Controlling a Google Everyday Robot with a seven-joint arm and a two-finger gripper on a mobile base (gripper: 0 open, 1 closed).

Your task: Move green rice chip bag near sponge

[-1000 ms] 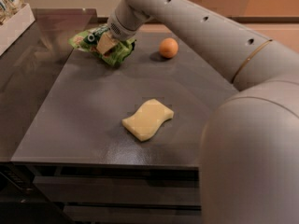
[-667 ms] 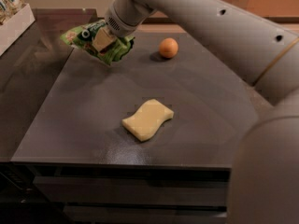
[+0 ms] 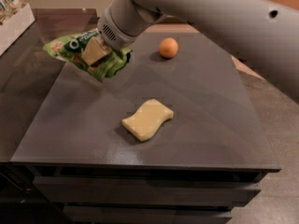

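The green rice chip bag (image 3: 77, 50) is crumpled bright green foil, held above the back left of the dark table (image 3: 210, 125). My gripper (image 3: 96, 52) is shut on the green rice chip bag and holds it off the surface; one tan finger (image 3: 95, 51) shows across the bag. The sponge (image 3: 147, 119) is a pale yellow wavy-sided block lying flat near the table's middle front, to the right of and nearer than the bag, well apart from it.
A round orange fruit (image 3: 168, 47) sits at the back of the table, right of the gripper. A white box with pale packaged snacks (image 3: 13, 17) stands at the far left. My grey arm (image 3: 219, 17) spans the upper right.
The gripper has lifted the green rice chip bag off the table and carried it forward and a little left. The sponge and orange have not moved.
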